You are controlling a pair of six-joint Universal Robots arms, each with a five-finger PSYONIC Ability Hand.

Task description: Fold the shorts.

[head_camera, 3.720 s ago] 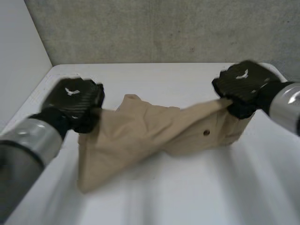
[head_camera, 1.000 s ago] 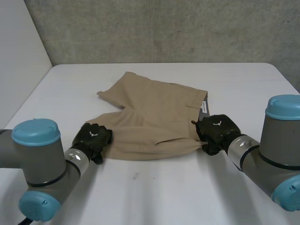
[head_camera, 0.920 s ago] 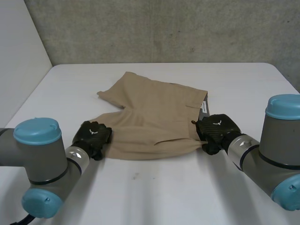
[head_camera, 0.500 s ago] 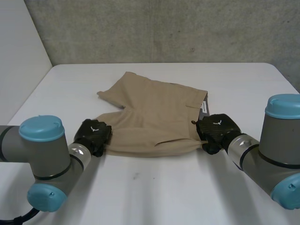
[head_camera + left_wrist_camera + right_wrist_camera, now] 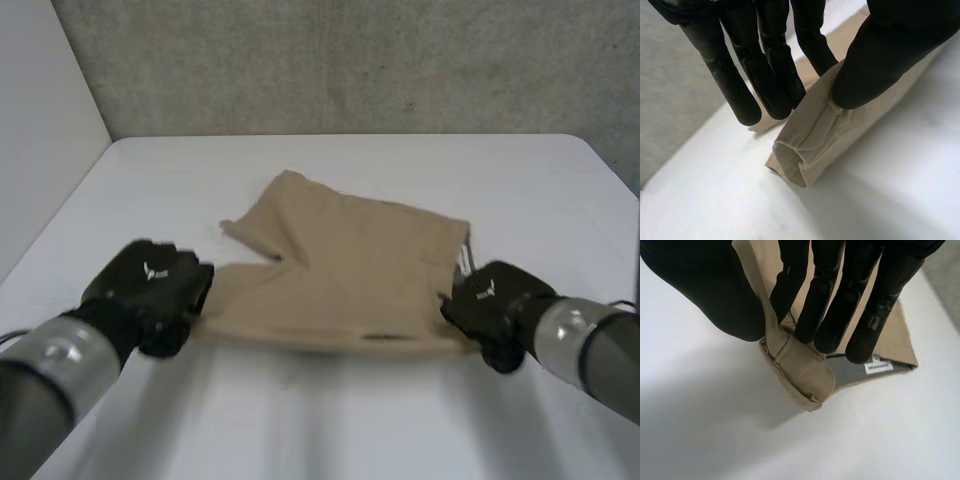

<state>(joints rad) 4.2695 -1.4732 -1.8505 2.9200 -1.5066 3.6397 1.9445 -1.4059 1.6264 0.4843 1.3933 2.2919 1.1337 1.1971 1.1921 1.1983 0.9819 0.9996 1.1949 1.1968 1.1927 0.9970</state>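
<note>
The white tabletop [image 5: 400, 430] meets a grey wall [image 5: 350, 60] at its far edge. The tan shorts [image 5: 350, 265] lie near the tabletop's middle, between the two arms. Their waistband points toward the robot's right and their legs toward its left. One leg reaches toward the far side, and the other runs along the near edge to the left robot hand [image 5: 150, 290].

That hand is clamped on the near leg's hem corner. In the left wrist view its thumb [image 5: 880, 60] presses down on the doubled cloth [image 5: 810, 145], with the fingers [image 5: 770, 75] straight on the other side. The open hem hangs just past the fingertips.

The right robot hand [image 5: 490, 305] is at the near waistband corner and is closed on it too. In the right wrist view the thumb [image 5: 705, 290] and fingers [image 5: 825, 305] pinch the thick seamed edge [image 5: 805, 372], which curls over below the fingertips. A small white label [image 5: 879, 367] shows on the grey inner lining just beside that corner.

The near edge stretched between the two hands seems slightly raised off the tabletop, though the head view does not settle this.
</note>
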